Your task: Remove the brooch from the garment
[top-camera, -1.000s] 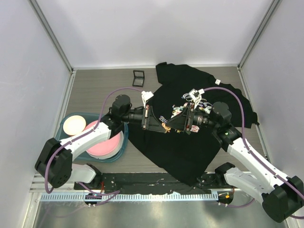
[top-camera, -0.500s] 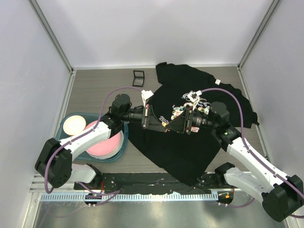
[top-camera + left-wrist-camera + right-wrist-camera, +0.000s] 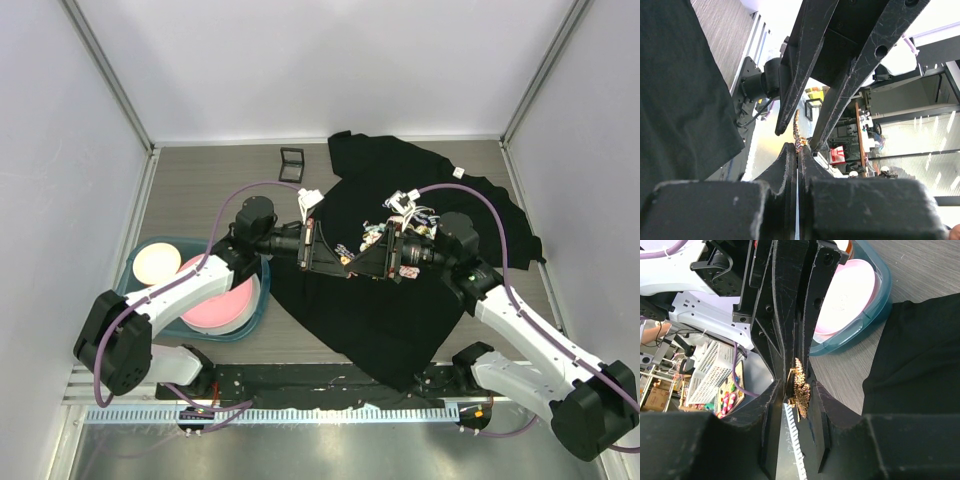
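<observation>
The black T-shirt (image 3: 400, 310) lies flat on the table, and its rose print (image 3: 375, 232) is partly hidden by my right arm. Both grippers meet tip to tip above the shirt's left part. The gold brooch (image 3: 349, 266) hangs between them, off the fabric. My left gripper (image 3: 799, 149) is shut on one end of the brooch (image 3: 798, 131). My right gripper (image 3: 796, 385) is open, and its fingers (image 3: 790, 90) straddle the brooch (image 3: 801, 385) with a gap on each side. The left gripper's fingers (image 3: 790, 315) reach in from above in the right wrist view.
A teal bin (image 3: 225, 333) holding a pink plate (image 3: 220, 295) and a cream bowl (image 3: 155, 263) stands left of the shirt, under my left arm. A small black square frame (image 3: 291, 163) lies at the back of the table.
The meeting point of the two grippers has stayed in place. My right arm has barely moved. The brooch stays between the two grippers.
</observation>
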Available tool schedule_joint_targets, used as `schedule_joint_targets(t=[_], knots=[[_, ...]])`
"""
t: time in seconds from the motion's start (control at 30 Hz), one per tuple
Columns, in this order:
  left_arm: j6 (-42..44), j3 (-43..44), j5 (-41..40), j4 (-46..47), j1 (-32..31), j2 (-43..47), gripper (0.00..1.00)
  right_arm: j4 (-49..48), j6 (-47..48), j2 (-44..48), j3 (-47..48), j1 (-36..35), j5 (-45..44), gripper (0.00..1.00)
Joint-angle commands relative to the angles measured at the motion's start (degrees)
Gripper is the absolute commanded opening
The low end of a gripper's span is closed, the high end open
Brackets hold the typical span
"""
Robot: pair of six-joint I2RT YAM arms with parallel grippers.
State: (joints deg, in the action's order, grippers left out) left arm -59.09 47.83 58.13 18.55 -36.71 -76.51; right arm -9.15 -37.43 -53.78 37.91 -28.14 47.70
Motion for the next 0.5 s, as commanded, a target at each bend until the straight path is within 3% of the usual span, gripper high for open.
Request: schedule_joint_targets(t=[0.0, 0.47], knots=[[1.70, 2.09, 2.69, 0.26, 0.15, 0.13, 0.00, -2.54, -0.10, -0.01, 2.26, -0.25, 0.46, 0.32], [1.71, 1.39, 4.36, 1.13, 0.15, 0.75, 0.00, -4.47, -1.50, 0.52, 0.50, -0.25, 1.16, 0.24]])
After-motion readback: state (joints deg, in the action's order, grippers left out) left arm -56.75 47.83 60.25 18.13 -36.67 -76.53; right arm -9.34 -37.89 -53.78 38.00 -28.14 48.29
